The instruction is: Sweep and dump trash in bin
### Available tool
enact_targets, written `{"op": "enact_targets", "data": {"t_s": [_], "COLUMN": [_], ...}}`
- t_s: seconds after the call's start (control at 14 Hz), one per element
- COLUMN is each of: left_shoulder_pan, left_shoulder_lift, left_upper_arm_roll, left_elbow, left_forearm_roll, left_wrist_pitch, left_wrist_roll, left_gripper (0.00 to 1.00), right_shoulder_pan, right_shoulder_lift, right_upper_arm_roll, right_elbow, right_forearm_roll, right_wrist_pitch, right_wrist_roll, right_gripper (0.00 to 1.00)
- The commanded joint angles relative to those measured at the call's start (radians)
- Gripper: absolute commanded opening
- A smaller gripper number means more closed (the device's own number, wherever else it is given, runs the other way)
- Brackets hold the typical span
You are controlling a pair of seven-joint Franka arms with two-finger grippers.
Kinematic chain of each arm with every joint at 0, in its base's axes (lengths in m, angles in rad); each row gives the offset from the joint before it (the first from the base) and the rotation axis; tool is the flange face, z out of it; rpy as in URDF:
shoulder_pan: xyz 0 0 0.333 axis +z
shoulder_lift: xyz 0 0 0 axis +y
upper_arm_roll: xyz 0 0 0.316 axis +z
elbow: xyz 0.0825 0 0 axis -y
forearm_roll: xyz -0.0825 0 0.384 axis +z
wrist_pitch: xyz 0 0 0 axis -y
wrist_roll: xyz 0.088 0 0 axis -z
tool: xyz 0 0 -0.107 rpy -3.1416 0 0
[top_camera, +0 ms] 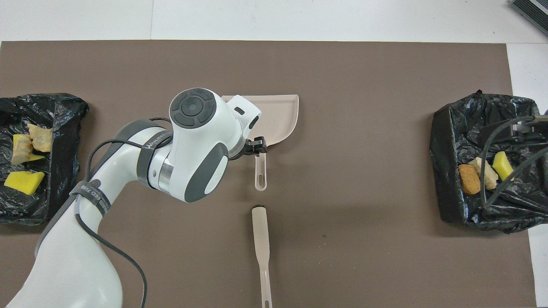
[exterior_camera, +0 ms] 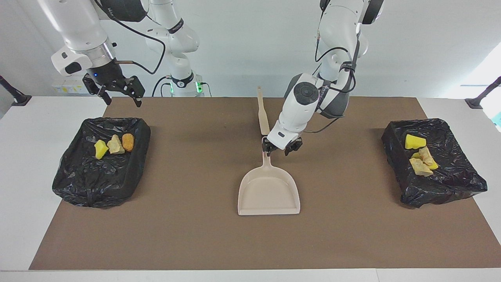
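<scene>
The beige dustpan [exterior_camera: 268,192] lies flat on the brown mat [exterior_camera: 188,235], its handle [top_camera: 260,175] pointing toward the robots. My left gripper [exterior_camera: 282,148] hangs open just above the handle's end, shifted a little toward the left arm's end, holding nothing. One of its fingers [top_camera: 257,146] shows in the overhead view. The beige brush [exterior_camera: 262,113] lies nearer the robots than the dustpan. The trash sits in two bins: three pieces [exterior_camera: 115,145] in the bin [exterior_camera: 94,184] at the right arm's end, several [exterior_camera: 422,158] in the bin [exterior_camera: 450,184] at the left arm's end. My right gripper [exterior_camera: 119,92] waits open above its bin's edge.
Both bins are lined with black bags and stand at the two ends of the mat. White table surface [exterior_camera: 23,156] borders the mat. The brush [top_camera: 262,239] lies in line with the dustpan handle, a small gap between them.
</scene>
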Motion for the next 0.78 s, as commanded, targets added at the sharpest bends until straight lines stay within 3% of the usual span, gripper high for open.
{"op": "enact_targets", "data": {"t_s": [0.0,0.36,0.71], "left_shoulder_pan": [0.036,0.183,0.335], "left_shoulder_lift": [-0.036,-0.120,-0.263], "left_upper_arm_roll": [-0.004,-0.005,-0.004], "left_elbow": [-0.008,-0.002,0.029], "left_forearm_roll": [0.049,0.050,0.053], "left_wrist_pitch": [-0.007,-0.033,-0.280], "left_wrist_roll": [0.027,0.223,0.485], "left_gripper": [1.00,1.00,1.00], "right_shoulder_pan": [-0.003,-0.003,-0.003], "right_shoulder_lift": [-0.009,-0.009,-0.009], "right_upper_arm_roll": [0.002,0.002,0.002], "right_elbow": [-0.001,-0.001,-0.001], "right_forearm_roll": [0.016,0.016,0.016], "right_wrist_pitch": [-0.013,-0.013,-0.013], "right_wrist_roll": [0.015,0.015,0.015], "right_gripper": [1.00,1.00,1.00]}}
